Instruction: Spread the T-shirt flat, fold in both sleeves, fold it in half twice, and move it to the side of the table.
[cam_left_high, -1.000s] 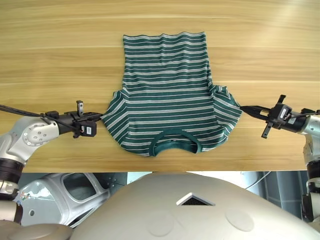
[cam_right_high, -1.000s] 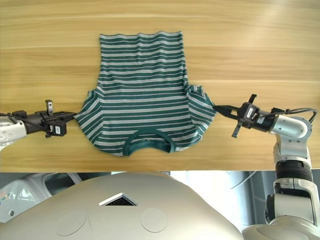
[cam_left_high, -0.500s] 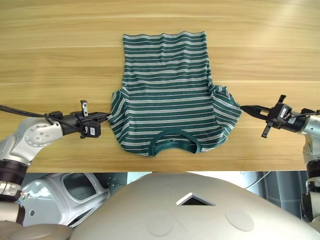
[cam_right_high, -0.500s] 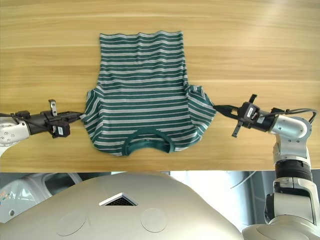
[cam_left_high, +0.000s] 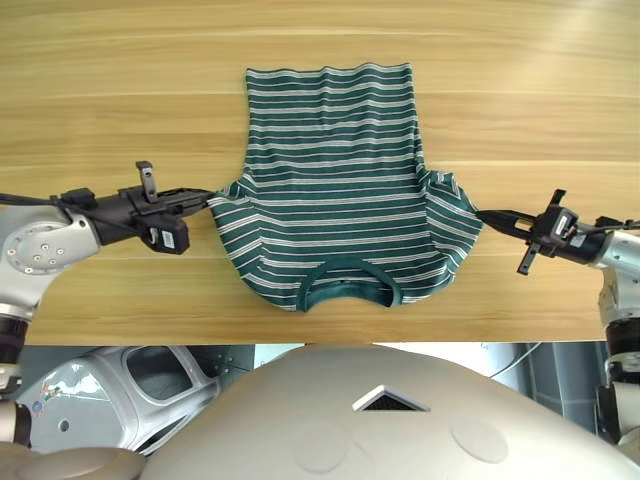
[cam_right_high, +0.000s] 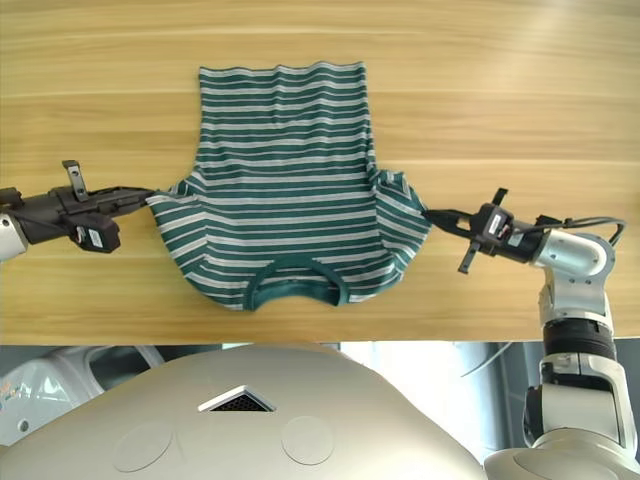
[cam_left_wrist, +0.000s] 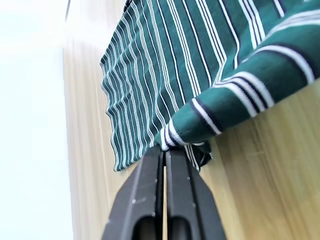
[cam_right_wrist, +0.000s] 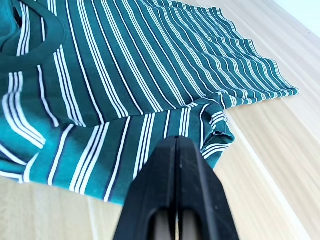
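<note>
A dark green T-shirt (cam_left_high: 335, 180) with white stripes lies on the wooden table (cam_left_high: 120, 90), collar (cam_left_high: 350, 283) nearest me and hem at the far end. My left gripper (cam_left_high: 208, 197) is shut on the left sleeve's hem (cam_left_wrist: 172, 134), which it holds drawn out to a point and slightly raised off the wood. At the shirt's other side my right gripper (cam_left_high: 483, 214) is shut on the edge of the right sleeve (cam_right_wrist: 165, 135), low over the table. The right sleeve is still bunched near the body.
Bare wood surrounds the shirt on the left, the right and the far side. The table's front edge (cam_left_high: 150, 340) runs just below the collar.
My left gripper has carried the left sleeve away from the front edge, toward the far side, lifting it. The right gripper shifted slightly inward.
</note>
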